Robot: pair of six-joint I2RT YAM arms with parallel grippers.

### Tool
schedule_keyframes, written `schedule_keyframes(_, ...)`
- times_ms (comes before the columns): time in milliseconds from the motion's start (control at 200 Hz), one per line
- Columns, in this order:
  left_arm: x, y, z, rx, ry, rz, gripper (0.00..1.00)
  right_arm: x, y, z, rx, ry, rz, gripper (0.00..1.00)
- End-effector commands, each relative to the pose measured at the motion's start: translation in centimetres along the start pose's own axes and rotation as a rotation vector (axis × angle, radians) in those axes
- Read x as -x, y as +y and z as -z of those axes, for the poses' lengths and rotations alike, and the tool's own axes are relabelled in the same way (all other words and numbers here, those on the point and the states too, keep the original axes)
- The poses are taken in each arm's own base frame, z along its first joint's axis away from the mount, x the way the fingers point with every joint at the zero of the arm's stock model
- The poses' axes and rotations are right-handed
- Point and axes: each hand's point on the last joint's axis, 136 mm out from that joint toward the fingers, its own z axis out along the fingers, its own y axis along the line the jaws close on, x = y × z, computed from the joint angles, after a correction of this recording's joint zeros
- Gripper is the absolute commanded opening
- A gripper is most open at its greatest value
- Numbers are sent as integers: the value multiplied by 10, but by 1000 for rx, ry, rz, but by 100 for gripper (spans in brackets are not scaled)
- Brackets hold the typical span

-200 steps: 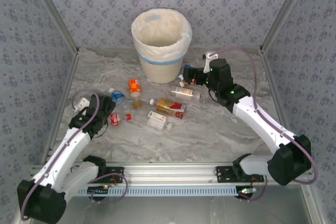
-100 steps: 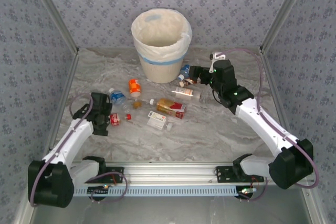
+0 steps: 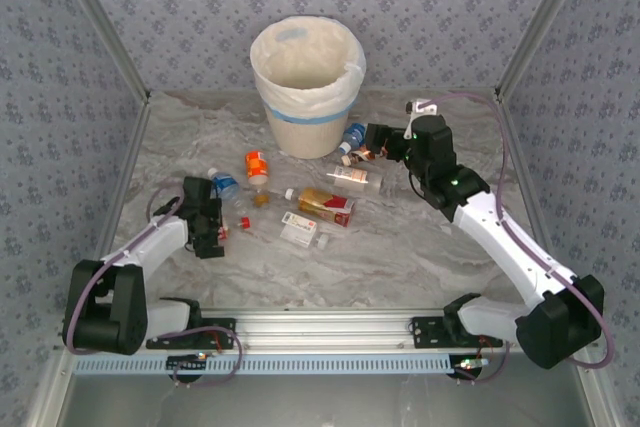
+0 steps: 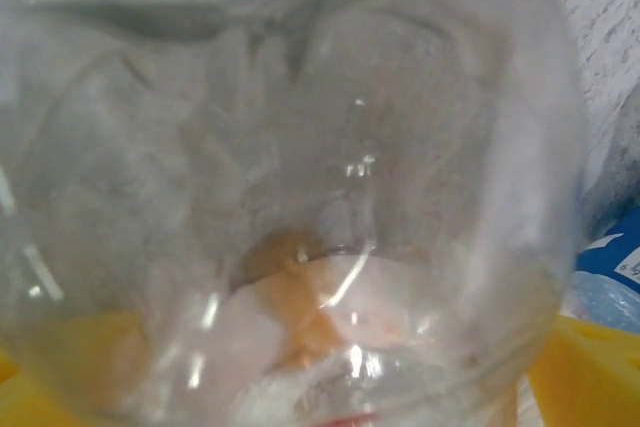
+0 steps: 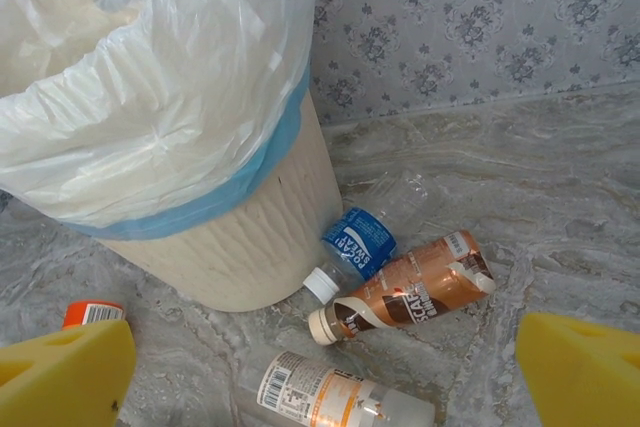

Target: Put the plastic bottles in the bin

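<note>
Marbled worktop (image 3: 400, 247) carries the same scatter of bottles (image 3: 327, 205) as a second ago: none has shifted, so none has newly gone into the bin (image 3: 300, 132) at 12 o'clock.

What changed is the arms. The left one has folded back on its base and slid its left gripper (image 3: 210, 237) from 9 o'clock towards the centre, up against the red bottle (image 3: 220, 228) at 8 o'clock of the worktop. In the left wrist view a clear bottle body (image 4: 300, 197), likely that red bottle, sits between the yellow pads (image 4: 60, 367), which stand wide apart, so the jaws look spread around it and not yet pinched.

The right gripper (image 3: 368, 147) has drifted slightly away from the bin, at 4 o'clock of it. Its pads (image 5: 60, 367) are also wide apart, holding nothing, above the blue bottle (image 5: 360, 242) and brown bottle (image 5: 410, 292), which lie against the bin wall.

By my reading, the left side is closest to a pickup, and closing comes next.
</note>
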Motion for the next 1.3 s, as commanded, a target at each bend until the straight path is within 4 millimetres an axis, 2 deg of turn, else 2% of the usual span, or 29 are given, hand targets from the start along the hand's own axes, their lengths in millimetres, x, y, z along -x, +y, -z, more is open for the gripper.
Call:
schedule_keyframes(0, 5, 0, -5, -15, -19, 12, 92, 2, -6, 6, -31, -10, -16, 100)
schedule_keyframes(130, 5, -3, -6, 0, -25, -64, 86, 0, -7, 4, -31, -9, -22, 100)
schedule_keyframes(355, 17, -11, 1, 2, -100, -220, 69, 2, -8, 5, -40, -10, -16, 100)
schedule_keyframes(485, 24, -14, 7, -21, -148, -363, 65, 2, -9, 6, -45, -9, -15, 100)
schedule_keyframes(560, 20, -23, 8, -84, -130, -501, 64, 3, -9, 7, -48, -10, -13, 100)
schedule_keyframes(670, 20, -27, 16, -72, -137, -659, 62, 4, -9, 7, -50, -15, -14, 100)
schedule_keyframes(790, 29, -29, 25, -35, -191, -753, 51, 7, -8, 7, -47, -27, -15, 100)
schedule_keyframes(909, 30, -39, 37, -65, -216, -804, 44, 8, -8, 6, -44, -28, -17, 100)
schedule_keyframes(989, 28, -52, 52, -113, -233, -833, 40, 9, -7, 7, -45, -30, -19, 100)
schedule_keyframes(1064, 26, -68, 74, -171, -261, -857, 37, 10, -8, 8, -48, -34, -24, 100)
schedule_keyframes(1204, 31, -100, 130, -265, -374, -893, 35, 14, -7, 10, -44, -48, -34, 100)
schedule_keyframes(1294, 25, -127, 170, -363, -425, -926, 35, 16, -7, 10, -40, -55, -46, 100)
